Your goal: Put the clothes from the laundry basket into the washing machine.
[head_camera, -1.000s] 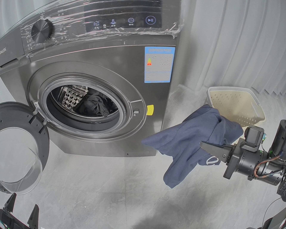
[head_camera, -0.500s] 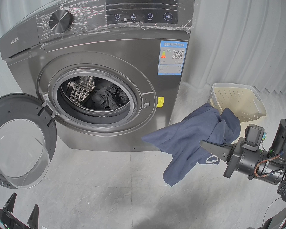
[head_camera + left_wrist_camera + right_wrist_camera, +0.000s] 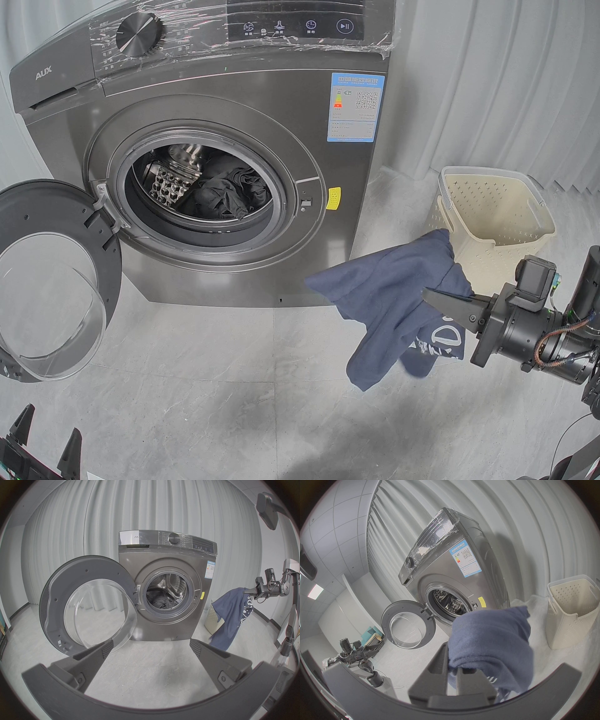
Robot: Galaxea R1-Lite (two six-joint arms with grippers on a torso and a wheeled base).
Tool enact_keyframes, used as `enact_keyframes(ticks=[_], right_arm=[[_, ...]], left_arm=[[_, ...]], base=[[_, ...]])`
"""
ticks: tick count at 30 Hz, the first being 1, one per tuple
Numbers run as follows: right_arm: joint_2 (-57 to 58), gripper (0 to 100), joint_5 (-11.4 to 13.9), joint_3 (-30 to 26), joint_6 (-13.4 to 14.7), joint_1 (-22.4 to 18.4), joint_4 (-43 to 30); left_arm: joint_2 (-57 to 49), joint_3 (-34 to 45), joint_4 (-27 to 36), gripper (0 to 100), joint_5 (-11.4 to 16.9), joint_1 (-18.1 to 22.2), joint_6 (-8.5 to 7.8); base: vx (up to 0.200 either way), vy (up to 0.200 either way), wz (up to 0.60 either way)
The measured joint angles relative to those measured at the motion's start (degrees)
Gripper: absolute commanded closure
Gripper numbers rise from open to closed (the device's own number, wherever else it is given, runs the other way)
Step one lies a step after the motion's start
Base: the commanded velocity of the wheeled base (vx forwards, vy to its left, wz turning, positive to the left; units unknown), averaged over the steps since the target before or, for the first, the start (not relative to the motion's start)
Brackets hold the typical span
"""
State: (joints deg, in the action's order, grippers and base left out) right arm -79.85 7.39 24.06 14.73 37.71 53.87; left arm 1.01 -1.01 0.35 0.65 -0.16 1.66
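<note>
1. One navy shirt (image 3: pixel 394 294) hangs in the air off the floor, at 5 o'clock from the washer's opening in the head view. It is bunched at the top, with one corner spread toward 9 o'clock, a tail drooping toward 6, and white print showing on the fold near the gripper.
2. One heap of dark clothes (image 3: pixel 225 190) lies inside the drum. The number of pieces in it cannot be told.
3. One cream basket (image 3: pixel 494 206) with punched holes stands upright on the floor at 3 o'clock from the washer, just beside its corner. The shirt's top corner overlaps the basket's near wall at 7 o'clock, but I cannot tell whether they touch.
4. One grey washer (image 3: pixel 250 94) has film taped over its panel. Its one round door (image 3: pixel 37 206) is swung fully open toward 9 o'clock.
5. Two grippers are in view. The right gripper (image 3: pixel 437 297) comes in level from 4 o'clock and points toward 9, its fingers pinched narrow on the shirt's bunched top.
6. The left gripper (image 3: pixel 50 431) sits low at 7 o'clock, well apart from the shirt. It faces the open door and drum, with its fingers spread wide and holding nothing.
7. A pale pleated curtain (image 3: pixel 500 81) hangs behind the washer, from 12 to 2 o'clock.
</note>
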Motion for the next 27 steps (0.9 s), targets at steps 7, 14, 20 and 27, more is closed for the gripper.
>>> enact_keyframes(ticks=[7,14,20,27], right_arm=[[0.00,100,-0.04,0.41,0.05,-0.50,-0.01],[-0.02,100,-0.13,0.63,0.07,-0.66,0.05],[0.00,100,-0.13,1.34,0.18,-0.66,0.02],[-0.55,100,-0.28,4.32,0.62,0.20,0.00]], left_arm=[[0.00,0.00,0.02,0,-0.02,-0.05,0.09],[0.02,0.00,0.02,0,-0.07,-0.05,0.17],[0.00,0.00,0.02,0,-0.29,0.00,0.23],[0.02,0.00,-0.06,0,-0.33,0.05,-0.10]], base=[[0.000,0.200,0.00],[0.000,0.200,0.00],[0.000,0.133,0.00],[0.000,0.000,0.00]])
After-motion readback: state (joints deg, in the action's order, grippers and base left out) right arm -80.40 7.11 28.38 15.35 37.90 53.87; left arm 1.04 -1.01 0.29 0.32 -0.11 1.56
